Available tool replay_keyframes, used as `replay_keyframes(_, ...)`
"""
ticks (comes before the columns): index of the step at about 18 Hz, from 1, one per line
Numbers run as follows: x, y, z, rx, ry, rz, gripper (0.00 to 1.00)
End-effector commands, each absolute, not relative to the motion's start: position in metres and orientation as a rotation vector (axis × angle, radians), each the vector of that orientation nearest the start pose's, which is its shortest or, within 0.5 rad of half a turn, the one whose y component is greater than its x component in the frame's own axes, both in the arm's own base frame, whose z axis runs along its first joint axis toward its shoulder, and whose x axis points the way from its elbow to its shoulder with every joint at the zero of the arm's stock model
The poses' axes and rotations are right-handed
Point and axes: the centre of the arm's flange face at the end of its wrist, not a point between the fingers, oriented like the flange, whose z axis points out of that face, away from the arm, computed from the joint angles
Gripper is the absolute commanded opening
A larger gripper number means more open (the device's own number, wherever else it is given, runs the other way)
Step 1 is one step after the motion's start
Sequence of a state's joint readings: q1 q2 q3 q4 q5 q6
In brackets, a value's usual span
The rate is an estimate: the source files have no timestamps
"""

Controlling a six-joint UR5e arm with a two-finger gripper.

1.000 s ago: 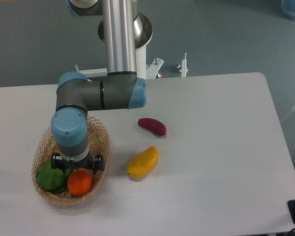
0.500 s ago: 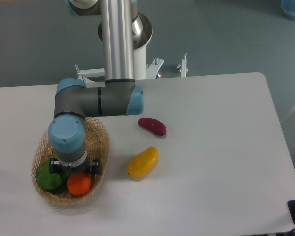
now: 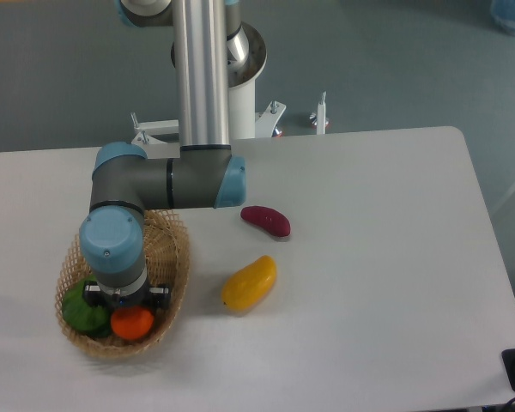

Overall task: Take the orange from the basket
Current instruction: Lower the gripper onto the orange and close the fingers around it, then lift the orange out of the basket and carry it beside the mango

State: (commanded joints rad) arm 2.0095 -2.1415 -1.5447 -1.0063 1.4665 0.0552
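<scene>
White tabletop (image 3: 369,257) fills most of the frame, with grey floor behind it along the top. At lower left, the arm's wrist hangs straight over the basket (image 3: 176,257) and hides the gripper (image 3: 127,302) almost entirely; only dark bits of it poke out either side, so I cannot tell how far the fingers are spread or whether they have hold of anything. The orange (image 3: 132,323) sits in the near end of the basket, its top tucked under the wrist, touching the green vegetable (image 3: 83,312) on its left. I count four fruits and vegetables: those two in the basket, plus one yellow mango-shaped fruit (image 3: 249,283) and one purple fruit (image 3: 266,220) out on the table at centre. Compared with half a second ago, the wrist has sunk lower and covers more of the orange.
</scene>
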Motion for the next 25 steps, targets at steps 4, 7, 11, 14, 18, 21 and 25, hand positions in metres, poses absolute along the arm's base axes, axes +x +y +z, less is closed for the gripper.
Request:
replay_keyframes(4, -0.151, 0.662, 0.236, -3.015, -0.572, -0.150, 0.58)
replay_keyframes(7, -0.152, 0.659, 0.252, -2.995, -0.564, -0.143, 0.58)
replay_keyframes(11, -0.169, 0.650, 0.279, -2.954, -0.570, -0.093, 0.59)
replay_keyframes(14, -0.209, 0.626, 0.302, -2.945, -0.519, -0.002, 0.59)
replay_keyframes(18, -0.236, 0.607, 0.312, -2.936, -0.515, 0.017, 0.59)
replay_keyframes(21, -0.252, 0.592, 0.311, -2.951, -0.486, 0.026, 0.59)
replay_keyframes(25, -0.293, 0.554, 0.317, -2.969, -0.396, 0.056, 0.60)
